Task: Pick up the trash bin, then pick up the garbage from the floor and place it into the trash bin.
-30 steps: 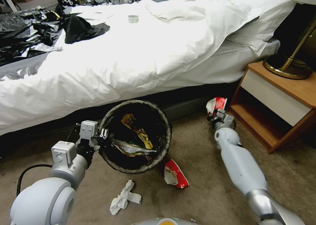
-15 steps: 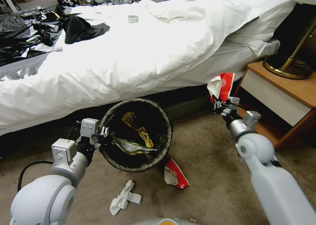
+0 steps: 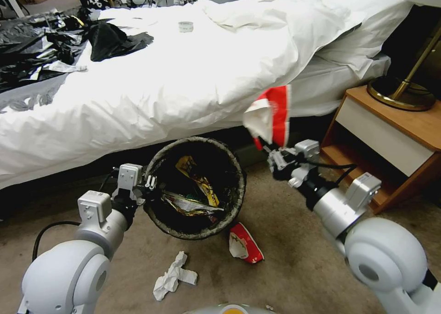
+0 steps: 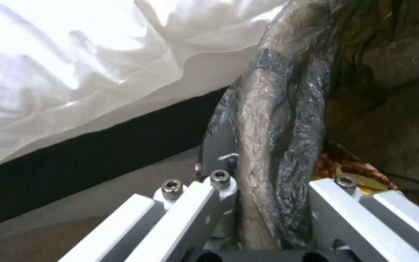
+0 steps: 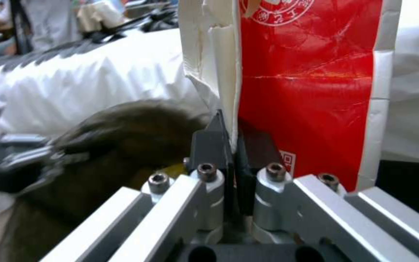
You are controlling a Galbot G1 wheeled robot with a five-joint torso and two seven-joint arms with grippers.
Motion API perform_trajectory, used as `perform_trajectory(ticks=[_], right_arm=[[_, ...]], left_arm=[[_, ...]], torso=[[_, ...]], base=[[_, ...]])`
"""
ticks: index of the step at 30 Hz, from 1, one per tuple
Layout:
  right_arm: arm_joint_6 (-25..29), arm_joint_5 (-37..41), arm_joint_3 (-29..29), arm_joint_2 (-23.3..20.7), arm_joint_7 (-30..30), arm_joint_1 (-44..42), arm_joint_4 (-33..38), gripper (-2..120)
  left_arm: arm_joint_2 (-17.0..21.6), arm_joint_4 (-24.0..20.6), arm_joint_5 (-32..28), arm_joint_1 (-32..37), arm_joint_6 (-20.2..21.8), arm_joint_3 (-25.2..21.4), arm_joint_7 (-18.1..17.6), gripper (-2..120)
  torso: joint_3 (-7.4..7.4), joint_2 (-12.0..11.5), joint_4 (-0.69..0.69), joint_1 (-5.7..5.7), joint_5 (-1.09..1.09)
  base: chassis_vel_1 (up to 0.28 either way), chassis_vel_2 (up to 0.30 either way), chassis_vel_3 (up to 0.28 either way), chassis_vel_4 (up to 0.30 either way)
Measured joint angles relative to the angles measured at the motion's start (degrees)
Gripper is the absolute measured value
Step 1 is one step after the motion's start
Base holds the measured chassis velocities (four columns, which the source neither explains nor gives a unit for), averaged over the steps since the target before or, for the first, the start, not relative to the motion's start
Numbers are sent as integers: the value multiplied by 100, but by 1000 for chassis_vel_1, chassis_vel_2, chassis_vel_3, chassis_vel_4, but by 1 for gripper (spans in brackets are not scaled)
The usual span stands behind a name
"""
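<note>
While the left gripper point(image 3: 148, 185) clamps the rim of the trash bin point(image 3: 232, 203) — one finger inside the dark liner, one outside, as the left wrist view shows point(image 4: 267, 214) — the bin sits tilted toward the robot, close against the foot of the bed point(image 3: 183, 84). Yellow snack wrappers point(image 3: 197, 178) lie inside the bin. The right gripper point(image 3: 275, 159) is pinched shut on the lower edge of a red-and-white paper package point(image 3: 271, 114); in the right wrist view the fingers point(image 5: 209, 145) meet tightly on the paper point(image 5: 311, 91). The package stands upright above the gripper, raised off the carpet, just beside the bin's right rim and not yet over its opening. On the carpet point(image 3: 285, 259), a second red-and-white package point(image 3: 245, 244) lies just in front of the bin, and a crumpled white paper point(image 3: 172, 275) lies nearer the robot. A wooden nightstand point(image 3: 390, 135) stands to the right.
</note>
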Motion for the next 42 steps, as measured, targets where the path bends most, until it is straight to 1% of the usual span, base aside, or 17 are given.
perform_trajectory(ticks=[5,9,14,17,20,21,23,24,27,28,30,34,35,36,39,40,42], right_arm=[[-2,-213,-419,-33,-37,71,-121,0],[87,-571,-989,27,-56,89,-426,0],[105,-690,-1245,78,-56,104,-548,0],[90,-766,-1416,90,-53,107,-607,5],[75,-822,-1584,109,-26,127,-671,20],[75,-822,-1584,109,-26,127,-671,20],[56,-863,-1681,112,-21,135,-703,30],[56,-863,-1681,112,-21,135,-703,30],[24,-894,-1803,107,-21,148,-706,43],[24,-894,-1803,107,-21,148,-706,43],[6,-905,-1860,103,-21,186,-702,55],[-2,-906,-1868,95,-22,215,-692,63],[-2,-906,-1853,89,-23,230,-668,74],[-2,-906,-1853,89,-23,230,-668,74],[-3,-905,-1765,66,-25,221,-582,88],[-3,-905,-1765,66,-25,221,-582,88],[-3,-894,-1652,49,-25,172,-466,97]], left_arm=[[-31,-5,13,3,4,39,-10,1],[-29,-34,29,32,8,41,-16,1],[-22,-54,32,42,11,32,-17,1],[-24,-62,33,45,13,30,-17,1],[-36,-66,35,41,15,35,-18,1],[-36,-66,35,41,15,35,-18,1],[-45,-64,38,33,15,49,-18,1],[-45,-64,38,33,15,49,-18,1],[-50,-49,40,19,16,59,-17,1],[-50,-49,40,19,16,59,-17,1],[-48,-35,41,14,16,61,-16,1],[-40,-24,41,5,18,62,-16,1],[-34,-14,40,-2,20,62,-16,1],[-34,-14,40,-2,20,62,-16,1],[-31,14,39,-23,23,79,-14,1],[-31,14,39,-23,23,79,-14,1],[-38,38,39,-51,23,104,-10,1]], torso=[[0,0,0,0,1],[1,0,0,0,1],[1,0,0,0,1],[1,0,0,0,0],[1,0,-1,0,1],[1,0,-1,0,1],[1,0,0,0,0],[1,0,0,0,0],[1,0,-1,0,0],[1,0,-1,0,0],[1,0,0,0,0],[1,0,-1,1,1],[1,0,0,0,1],[1,0,0,0,1],[1,0,0,0,1],[1,0,0,0,1],[1,0,0,0,1]], base=[[0,0,0,0],[0,0,0,0],[0,0,0,0],[0,0,0,0],[0,0,0,0],[0,0,0,0],[0,0,0,0],[0,0,0,0],[0,0,0,0],[0,0,0,0],[0,0,0,0],[0,0,0,0],[0,0,0,0],[0,0,0,0],[0,0,0,0],[0,0,0,0],[0,0,0,0]])
